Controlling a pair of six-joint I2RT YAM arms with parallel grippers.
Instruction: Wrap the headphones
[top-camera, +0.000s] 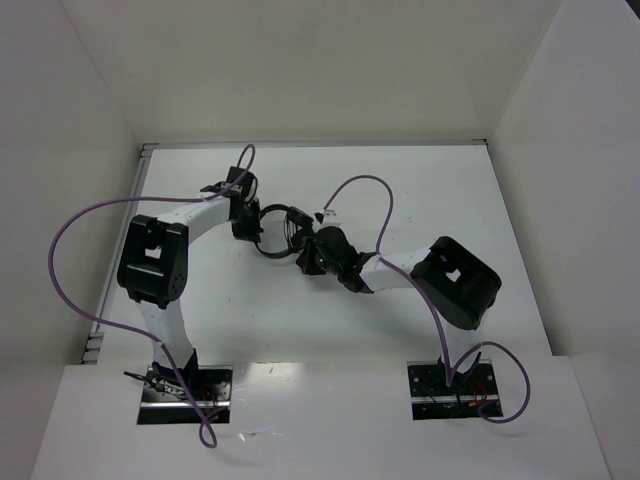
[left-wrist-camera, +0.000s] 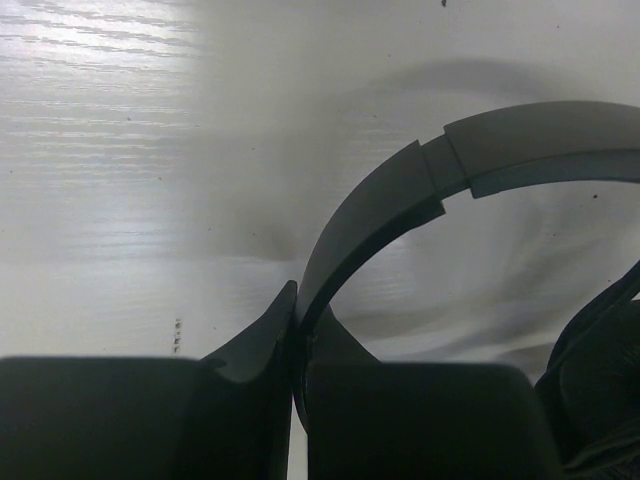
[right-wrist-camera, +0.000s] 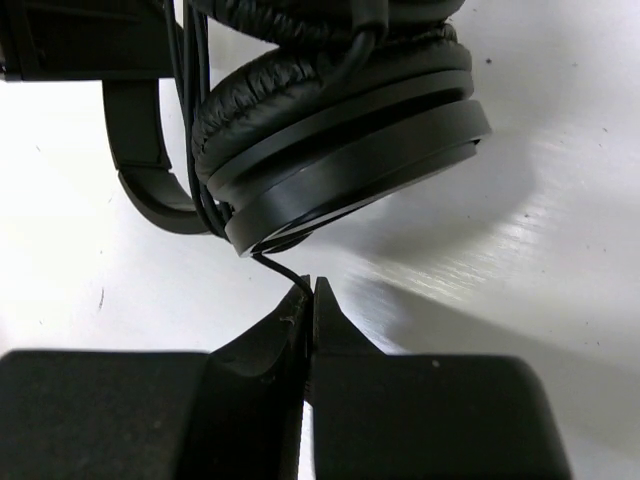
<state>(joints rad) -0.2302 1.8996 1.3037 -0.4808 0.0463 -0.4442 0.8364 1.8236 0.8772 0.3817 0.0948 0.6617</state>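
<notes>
The wrap looks well along: several turns of cord (right-wrist-camera: 192, 130) already lie beside the earcup (right-wrist-camera: 340, 130), with a short tail left to tuck. The headphones (top-camera: 295, 225) sit mid-frame in the top view, between the 2 grippers. The left gripper (left-wrist-camera: 297, 305) is clamped on the headband (left-wrist-camera: 400, 190). The right gripper (right-wrist-camera: 307, 290) pinches the cord just below the earcup.

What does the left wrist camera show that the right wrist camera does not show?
Only the left wrist view shows the left gripper up close, shut on the curved headband. Only the right wrist view shows the right gripper, pinching the thin cord just below a padded earcup. Both views show parts of the black headphones and the white table.
</notes>
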